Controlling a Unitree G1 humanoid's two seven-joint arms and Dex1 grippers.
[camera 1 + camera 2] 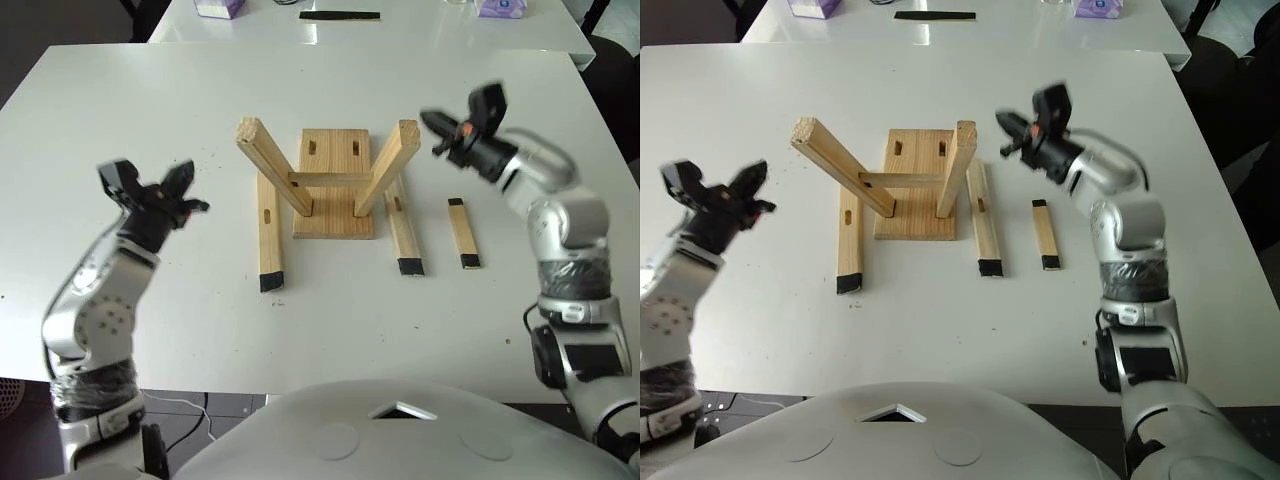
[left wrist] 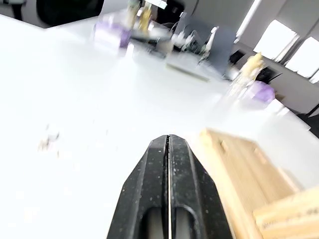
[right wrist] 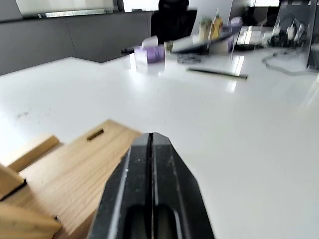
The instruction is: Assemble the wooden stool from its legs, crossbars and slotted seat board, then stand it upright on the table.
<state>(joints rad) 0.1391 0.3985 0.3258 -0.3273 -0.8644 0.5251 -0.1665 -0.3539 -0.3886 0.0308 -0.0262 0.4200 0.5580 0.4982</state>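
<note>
— Grippers first. How do they stand?
— Both are closed, with nothing in them. On my left gripper [image 2: 168, 137] the two black fingers [image 2: 152, 174] lie flat against each other, with only a hairline between. My right gripper [image 3: 151, 134] looks the same.
— Where are they?
— The left gripper hangs above bare table [image 1: 150, 100], off to the left of the wood and well apart from it. The right gripper is raised near the top of the right standing leg [image 1: 388, 168], on its right side, with a gap between them.
— And the stool?
— Half built. The seat board [image 1: 333, 222] lies flat in the middle of the table, with its slots facing up. Two legs stand in it, leaning outward: the left standing leg [image 1: 275, 170] and the right standing leg. A crossbar [image 1: 330, 178] spans between them partway along.
— The other pieces?
— The left loose leg [image 1: 268, 235] lies flat just beside the board's left edge. The right loose leg [image 1: 403, 232] lies just beside its right edge. Each has a black tip toward me. A short bar [image 1: 463, 232] with black ends lies farther right, apart from the rest.
— Beyond that?
— A second table [image 1: 420, 30] stands behind, with a black strip [image 1: 340, 15] and purple boxes [image 1: 220, 8] on it.
</note>
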